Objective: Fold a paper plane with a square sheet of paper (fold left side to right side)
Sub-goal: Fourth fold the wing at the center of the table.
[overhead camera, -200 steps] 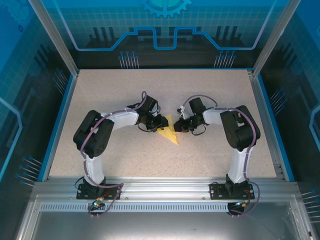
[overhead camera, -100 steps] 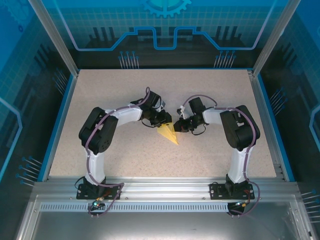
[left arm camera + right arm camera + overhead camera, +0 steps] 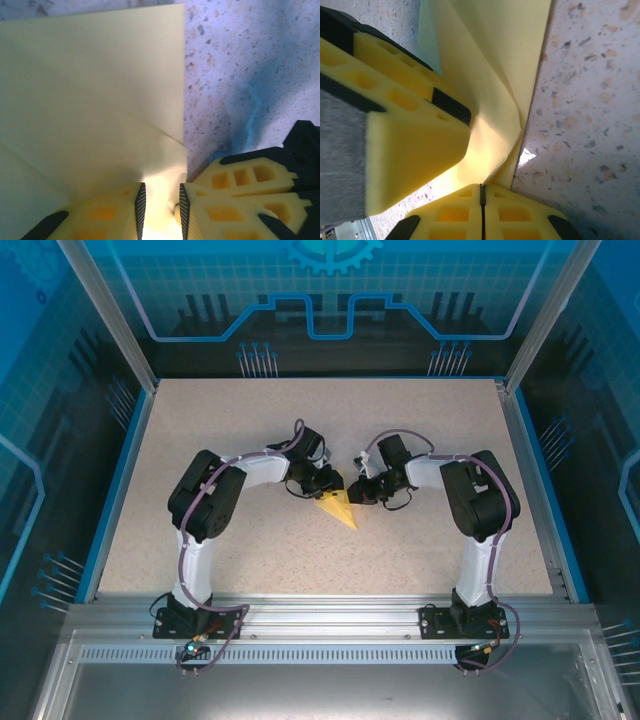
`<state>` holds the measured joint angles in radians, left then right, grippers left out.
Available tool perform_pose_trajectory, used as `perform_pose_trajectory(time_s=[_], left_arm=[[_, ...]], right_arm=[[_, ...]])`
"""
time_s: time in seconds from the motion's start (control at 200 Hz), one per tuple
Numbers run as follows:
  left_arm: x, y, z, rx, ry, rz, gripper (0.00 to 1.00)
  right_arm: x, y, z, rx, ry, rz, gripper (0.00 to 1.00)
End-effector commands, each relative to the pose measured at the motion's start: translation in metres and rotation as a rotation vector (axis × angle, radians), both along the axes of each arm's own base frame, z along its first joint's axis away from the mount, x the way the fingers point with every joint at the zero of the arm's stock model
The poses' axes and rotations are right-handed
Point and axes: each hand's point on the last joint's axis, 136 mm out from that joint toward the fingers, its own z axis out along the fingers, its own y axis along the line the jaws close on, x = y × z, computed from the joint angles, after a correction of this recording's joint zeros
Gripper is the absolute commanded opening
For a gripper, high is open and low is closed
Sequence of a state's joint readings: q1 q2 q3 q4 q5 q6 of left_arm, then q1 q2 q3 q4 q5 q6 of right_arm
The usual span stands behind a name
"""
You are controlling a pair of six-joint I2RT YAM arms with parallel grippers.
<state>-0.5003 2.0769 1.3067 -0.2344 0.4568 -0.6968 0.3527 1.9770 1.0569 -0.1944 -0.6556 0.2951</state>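
No legible text, label, brand, number or sign on any surface in these views

Yellow paper (image 3: 339, 510): creased wedge, mid-table, tip pointing near-right.

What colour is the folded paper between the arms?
The paper is plain bright yellow, clearest in the top external view.

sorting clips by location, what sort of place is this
Probably a robotics test cell: speckled table boxed in by an aluminium frame and blue printed panels, left arm and right arm bolted at its near edge, working yellow paper.
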Motion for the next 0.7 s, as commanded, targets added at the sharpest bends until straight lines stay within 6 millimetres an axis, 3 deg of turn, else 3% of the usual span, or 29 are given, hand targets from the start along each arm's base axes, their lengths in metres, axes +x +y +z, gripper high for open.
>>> perform_pose_trajectory(time_s=[0.0, 0.13, 0.345, 0.495, 0.695], left_arm=[[-0.006, 0.009, -0.022, 0.058, 0.033, -0.004, 0.28], [-0.013, 0.014, -0.032, 0.077, 0.053, 0.006, 0.28], [-0.020, 0.017, -0.041, 0.081, 0.073, 0.020, 0.28], [-0.022, 0.017, -0.042, 0.087, 0.074, 0.017, 0.28], [-0.023, 0.017, -0.041, 0.092, 0.070, 0.012, 0.27]], right_arm=[[-0.018, -0.017, -0.035, -0.115, 0.081, -0.003, 0.08], [-0.012, -0.013, -0.021, -0.084, 0.052, -0.009, 0.12], [0.000, -0.017, 0.023, -0.044, -0.033, -0.043, 0.23], [-0.017, -0.022, 0.042, -0.026, -0.047, -0.038, 0.25], [-0.056, 0.002, 0.048, 0.078, 0.025, 0.045, 0.24]])
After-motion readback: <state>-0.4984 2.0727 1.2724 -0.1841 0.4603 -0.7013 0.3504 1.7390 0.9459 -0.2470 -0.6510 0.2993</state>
